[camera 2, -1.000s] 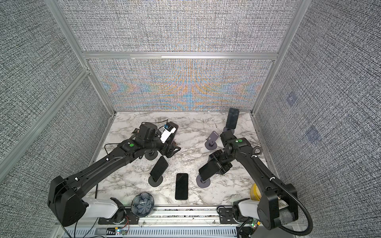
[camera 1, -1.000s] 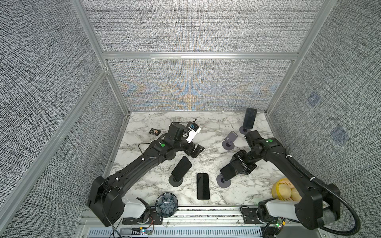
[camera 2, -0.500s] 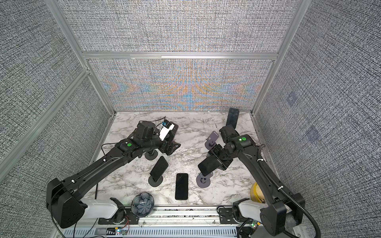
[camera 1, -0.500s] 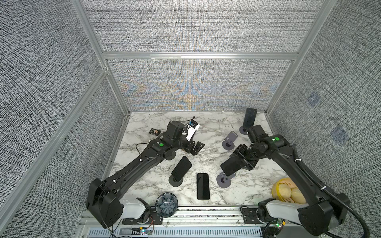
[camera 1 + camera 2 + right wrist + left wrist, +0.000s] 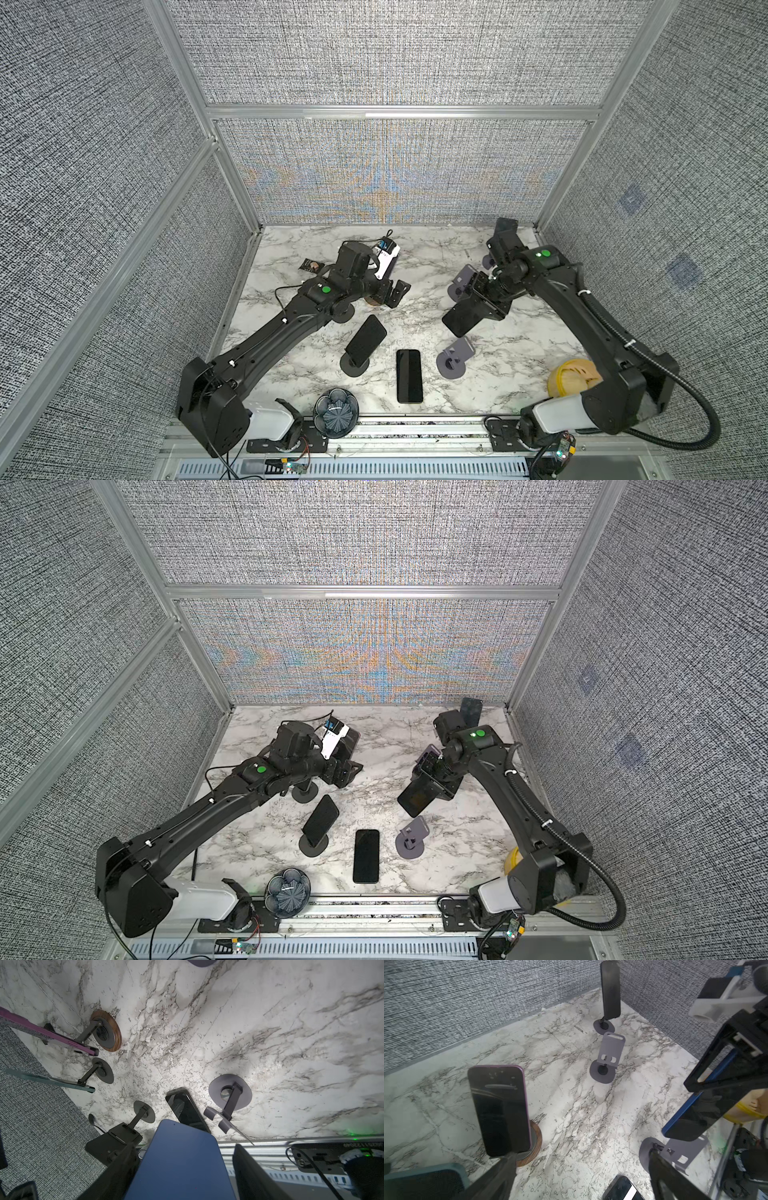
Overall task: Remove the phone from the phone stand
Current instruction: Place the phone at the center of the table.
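**State.** The right pincer [image 5: 484, 297] is clenched near one end of the blue phone [image 5: 461, 322]. The phone hangs tilted, right of centre in both top views, clear of the empty grey phone stand [image 5: 455, 359] just below it. The left pincer [image 5: 395, 296], left of centre, is released and holds nothing.

**Hazards.**
- Slip: the long free end could swing or slide out during a fast move.
- Collision: lowering straight down could strike the stand, or the black phone [image 5: 409, 376] lying flat on the worktop [image 5: 519, 365] at lower centre.
- Early release: the phone would land corner-first.
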You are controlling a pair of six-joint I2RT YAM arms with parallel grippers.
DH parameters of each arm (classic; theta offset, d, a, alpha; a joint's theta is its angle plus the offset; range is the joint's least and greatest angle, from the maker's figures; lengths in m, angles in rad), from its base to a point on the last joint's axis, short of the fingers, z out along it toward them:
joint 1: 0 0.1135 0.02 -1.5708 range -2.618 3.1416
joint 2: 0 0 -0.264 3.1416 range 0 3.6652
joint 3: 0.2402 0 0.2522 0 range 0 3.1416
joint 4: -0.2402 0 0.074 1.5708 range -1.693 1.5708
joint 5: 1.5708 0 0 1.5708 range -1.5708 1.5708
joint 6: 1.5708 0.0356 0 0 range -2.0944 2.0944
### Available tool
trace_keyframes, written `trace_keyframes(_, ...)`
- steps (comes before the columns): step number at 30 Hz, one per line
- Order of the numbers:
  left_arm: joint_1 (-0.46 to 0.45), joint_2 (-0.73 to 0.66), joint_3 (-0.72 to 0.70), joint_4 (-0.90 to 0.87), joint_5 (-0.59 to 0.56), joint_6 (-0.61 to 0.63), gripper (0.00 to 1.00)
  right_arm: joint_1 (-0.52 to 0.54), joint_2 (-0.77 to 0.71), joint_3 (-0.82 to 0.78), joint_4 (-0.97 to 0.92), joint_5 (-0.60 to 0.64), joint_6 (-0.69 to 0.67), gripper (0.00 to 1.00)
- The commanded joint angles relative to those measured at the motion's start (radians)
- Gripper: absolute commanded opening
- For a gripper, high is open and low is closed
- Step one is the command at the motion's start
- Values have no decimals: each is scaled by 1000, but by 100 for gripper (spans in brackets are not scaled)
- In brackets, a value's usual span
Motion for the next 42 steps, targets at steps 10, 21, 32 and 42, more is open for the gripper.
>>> trace_keyframes(10, 4, -108, -34, -54, -320, -43, 99, 12, 236, 228, -91, 54, -264, 69)
trace_keyframes(21, 11, -202, -113, -35, -447, -47, 100, 70, 448, 312, -132, 150, -382, 69)
trace_keyframes(32, 15, -251, -163, -10, -425, -66, 100, 119, 574, 339, -155, 271, -475, 68)
trace_keyframes(42, 16, -273, -193, 9, -395, -81, 100, 182, 665, 351, -152, 321, -558, 68)
